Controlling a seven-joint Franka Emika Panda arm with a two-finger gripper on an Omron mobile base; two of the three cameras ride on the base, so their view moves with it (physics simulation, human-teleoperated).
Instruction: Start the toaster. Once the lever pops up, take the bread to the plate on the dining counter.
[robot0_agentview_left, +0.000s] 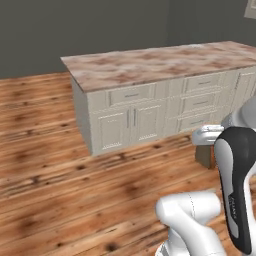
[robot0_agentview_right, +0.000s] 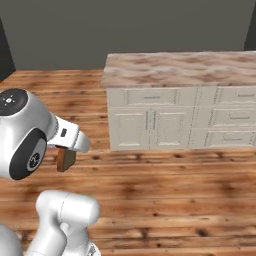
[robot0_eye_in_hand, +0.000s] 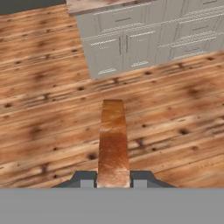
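My gripper (robot0_eye_in_hand: 113, 179) is shut on the bread (robot0_eye_in_hand: 113, 140), a tan-brown slice with a darker crust. In the hand view the slice stands edge-on between the dark fingertips, over the wooden floor. The bread (robot0_agentview_right: 65, 159) hangs below the white hand in the right base view, and the bread (robot0_agentview_left: 204, 156) peeks out beside the arm at the right of the left base view. Ahead stands the dining counter (robot0_agentview_left: 150, 62), a broad marbled slab with an overhanging edge, also the dining counter (robot0_agentview_right: 185, 67). The toaster and the plate are out of view.
Cream cabinets with drawers and doors (robot0_agentview_left: 130, 120) carry the marbled slab and face me. Wooden plank floor (robot0_agentview_right: 165, 190) lies between the base and the cabinets. A dark grey wall (robot0_agentview_left: 75, 30) runs behind the counter.
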